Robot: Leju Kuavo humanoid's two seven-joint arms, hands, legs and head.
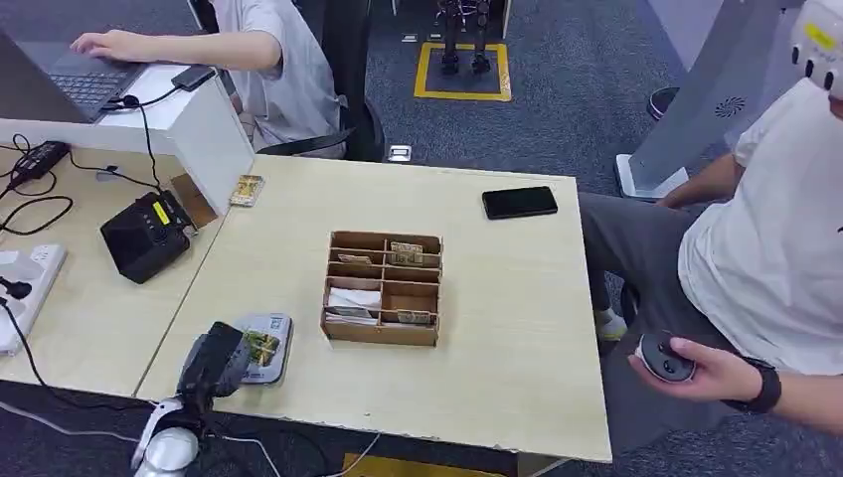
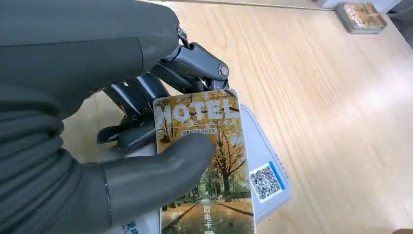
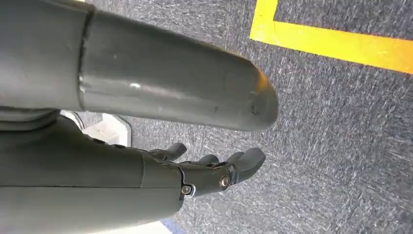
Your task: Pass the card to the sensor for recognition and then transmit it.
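My left hand point(image 2: 97, 146) pinched the hotel card point(image 2: 209, 170) between thumb and fingers, directly above the white sensor pad point(image 2: 268, 161) on the table point(image 2: 331, 122). My right hand point(image 3: 146, 146) hung over the carpet, fingers apart, holding nothing.

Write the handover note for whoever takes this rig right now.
Left hand holds the hotel card, thumb pressed on its face, over the grey-white sensor pad near the table's front edge.
Right hand hangs by the carpeted floor, fingers apart, holding nothing.
Done: card picked up and brought to the sensor.
Left: confirm recognition, then pass the card on. The compartmented wooden box holds more cards.
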